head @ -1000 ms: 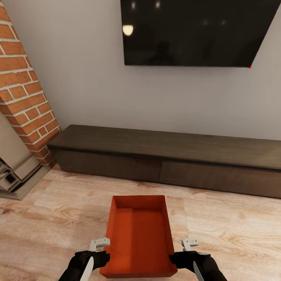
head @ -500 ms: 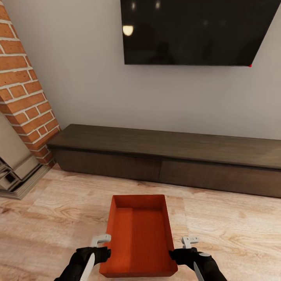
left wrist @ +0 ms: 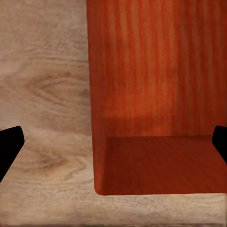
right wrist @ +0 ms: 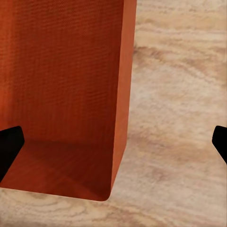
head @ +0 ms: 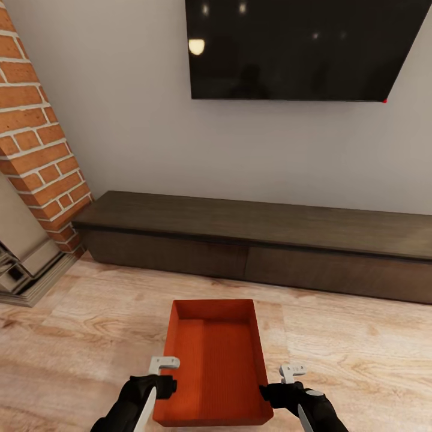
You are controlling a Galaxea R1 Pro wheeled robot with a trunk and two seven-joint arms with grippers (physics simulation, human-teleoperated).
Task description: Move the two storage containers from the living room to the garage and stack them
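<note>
One red-orange storage container (head: 213, 360) lies open side up on the living room's light wood planks, just in front of me. My left gripper (head: 162, 379) hangs open over its left wall near the close corner. In the left wrist view the black fingertips (left wrist: 9, 146) stand wide apart, with the container (left wrist: 156, 94) wall between them. Over the right wall my right gripper (head: 282, 384) is open too. Its fingertips (right wrist: 9, 144) straddle that wall of the container (right wrist: 66, 85) in the right wrist view. Neither gripper holds anything.
A long dark low cabinet (head: 258, 240) runs along the beige wall ahead, under a wall TV (head: 300, 48). A red-brick fireplace (head: 36, 132) with a stepped hearth (head: 24, 270) stands at the left. Wood floor (head: 360, 360) lies open on both sides of the container.
My left gripper has shifted right and forward, coming over the container's left wall. The right gripper stayed over the right wall. The container has not moved.
</note>
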